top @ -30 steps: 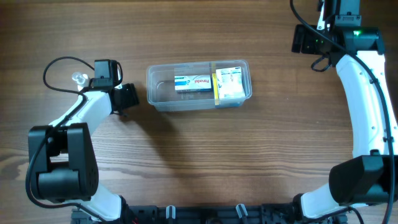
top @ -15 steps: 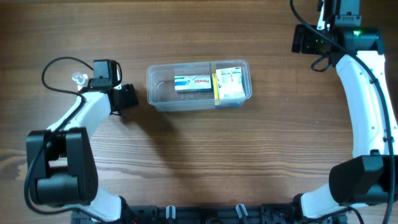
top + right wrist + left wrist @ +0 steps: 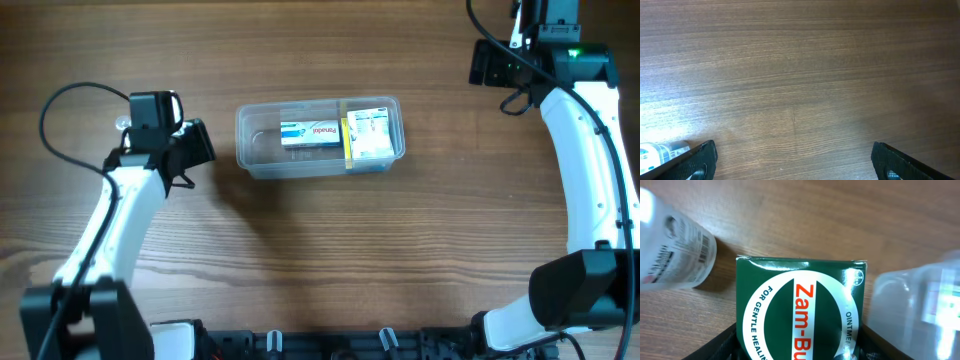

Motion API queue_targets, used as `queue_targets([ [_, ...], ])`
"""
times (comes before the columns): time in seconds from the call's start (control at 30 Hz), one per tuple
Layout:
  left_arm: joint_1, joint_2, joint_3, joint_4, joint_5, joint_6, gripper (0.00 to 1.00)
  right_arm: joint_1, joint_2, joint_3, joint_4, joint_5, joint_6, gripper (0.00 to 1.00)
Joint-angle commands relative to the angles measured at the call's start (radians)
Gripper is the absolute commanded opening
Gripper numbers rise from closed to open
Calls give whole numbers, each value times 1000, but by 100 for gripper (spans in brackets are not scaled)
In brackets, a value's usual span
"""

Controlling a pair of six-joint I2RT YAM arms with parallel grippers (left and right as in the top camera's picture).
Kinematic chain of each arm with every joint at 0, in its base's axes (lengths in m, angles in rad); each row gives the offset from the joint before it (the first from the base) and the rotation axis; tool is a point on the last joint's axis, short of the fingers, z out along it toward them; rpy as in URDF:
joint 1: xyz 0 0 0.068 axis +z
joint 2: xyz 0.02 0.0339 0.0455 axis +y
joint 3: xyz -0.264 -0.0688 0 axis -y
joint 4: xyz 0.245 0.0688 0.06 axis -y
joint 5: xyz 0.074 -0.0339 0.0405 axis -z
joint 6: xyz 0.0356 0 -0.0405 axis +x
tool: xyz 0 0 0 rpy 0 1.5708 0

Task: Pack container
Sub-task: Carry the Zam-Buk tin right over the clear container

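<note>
My left tool is clenched on a green box, a dark finger on each side of it. Just past the box, a clear bottle stands upright to its left, near the counter's left edge. The container sits to the box's right, close by but apart from it, with bare wood between. It stands midway between the left and right edges, in the far half of the counter. Inside it, a blue-and-white box lies in the middle and a yellow-edged box fills the right end; the left end is free.

The counter is brown wood grain, evenly lit.

My left arm reaches from the near left corner toward the far edge and bends right at the wrist, toward the container. My right arm runs up the right edge to the far right corner. Its right tool is released, fingers wide apart over bare wood.
</note>
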Motion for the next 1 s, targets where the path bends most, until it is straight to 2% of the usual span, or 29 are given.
queue_targets([
  [0.0, -11, -121, 11, -12, 47, 2, 63, 2, 9, -5, 2, -13, 17, 100],
  [0.27, -131, -263, 11, -55, 46, -7, 60, 2, 9, -5, 2, -13, 17, 100],
  [0.4, -225, -267, 11, -52, 45, -63, 59, 2, 9, -5, 2, -13, 17, 100],
  [0.77, -390, -194, 11, 69, 30, -237, 57, 2, 9, -5, 2, -13, 17, 100],
  [0.97, -484, -98, 11, 168, 30, -244, 56, 2, 9, -5, 2, -13, 17, 100],
])
